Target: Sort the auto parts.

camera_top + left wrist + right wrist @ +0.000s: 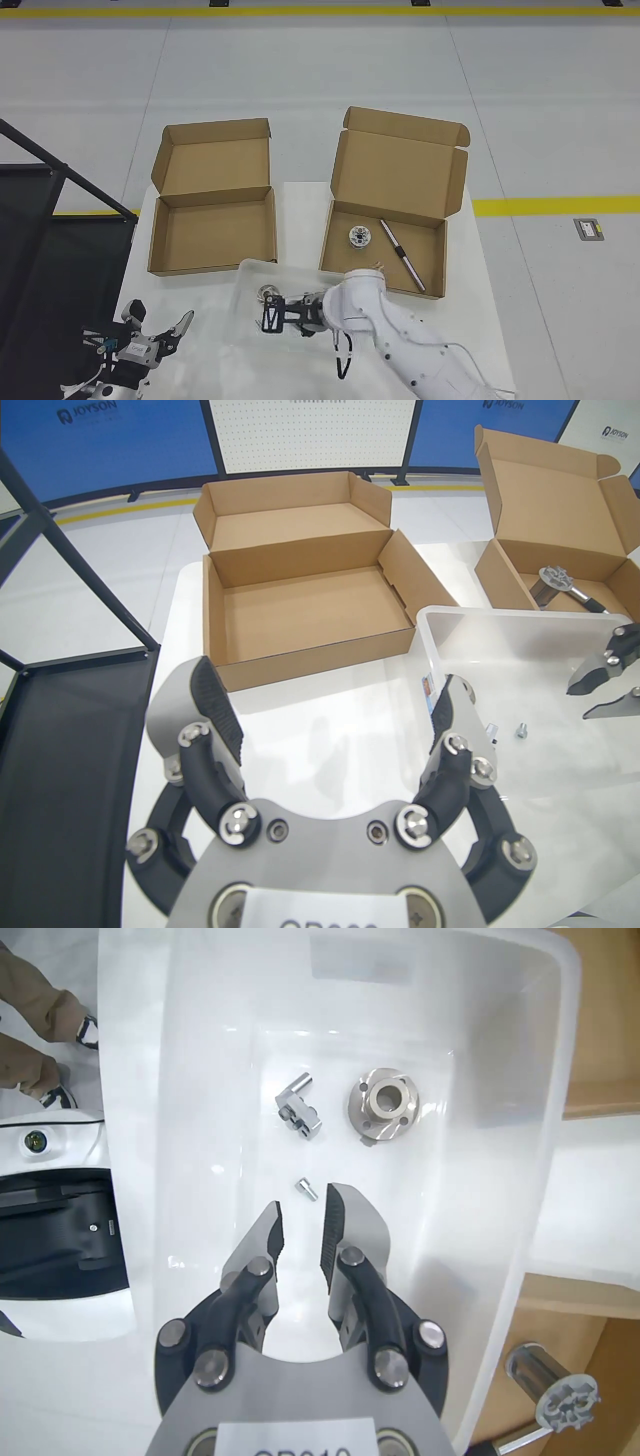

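The clear bin (545, 1128) holds a bracket (298, 1109), a flange (383, 1104) and a bolt (306, 1189). The box (345, 250) right of the bin holds a hub (359, 236) and a rod (401, 255). The left gripper (330, 687), left of the bin, is spread wide and grips nothing. The right gripper (305, 1203), inside the bin, is narrowly parted, with its tips well above the bolt.

Dark logos mark the blue panels (125, 445); the sticker (428, 686) on the bin (440, 635) is unreadably small.

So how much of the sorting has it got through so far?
Done: a round toothed part and a rod lie in the right box. In hand: nothing; the right pincer hangs open over the clear tub by a small screw, and the left pincer is open. Still to go: the screw, a bracket and a ring-shaped disc in the tub. The left box has no parts yet.
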You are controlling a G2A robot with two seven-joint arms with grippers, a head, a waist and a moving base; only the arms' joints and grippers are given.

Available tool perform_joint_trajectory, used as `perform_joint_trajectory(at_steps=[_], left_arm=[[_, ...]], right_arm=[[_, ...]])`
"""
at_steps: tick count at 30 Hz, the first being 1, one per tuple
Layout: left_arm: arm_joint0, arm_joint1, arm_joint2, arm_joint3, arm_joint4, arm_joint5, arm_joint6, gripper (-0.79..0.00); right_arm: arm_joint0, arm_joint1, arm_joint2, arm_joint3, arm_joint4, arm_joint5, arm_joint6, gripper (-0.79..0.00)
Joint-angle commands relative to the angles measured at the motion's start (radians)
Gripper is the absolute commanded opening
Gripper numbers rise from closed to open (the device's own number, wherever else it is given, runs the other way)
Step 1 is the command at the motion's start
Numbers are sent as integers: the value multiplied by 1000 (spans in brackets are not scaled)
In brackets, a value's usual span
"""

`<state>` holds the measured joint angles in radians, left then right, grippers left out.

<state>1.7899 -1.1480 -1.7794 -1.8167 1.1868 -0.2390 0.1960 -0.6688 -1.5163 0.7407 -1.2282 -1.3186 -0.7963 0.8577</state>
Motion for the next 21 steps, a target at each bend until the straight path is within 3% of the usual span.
perform_joint_trajectory(at_steps=[1, 3, 9, 21], left_arm=[[0, 0, 0, 0, 0, 0, 0, 0], [0, 0, 0, 0, 0, 0, 0, 0], [0, 0, 0, 0, 0, 0, 0, 0], [0, 0, 0, 0, 0, 0, 0, 0]], right_arm=[[34, -14, -30, 68, 7, -4, -19, -591], [65, -29, -62, 123, 17, -27, -39, -548], [127, -69, -139, 224, 21, -43, -60, -545], [191, -135, -227, 349, 19, -1, -53, -603]])
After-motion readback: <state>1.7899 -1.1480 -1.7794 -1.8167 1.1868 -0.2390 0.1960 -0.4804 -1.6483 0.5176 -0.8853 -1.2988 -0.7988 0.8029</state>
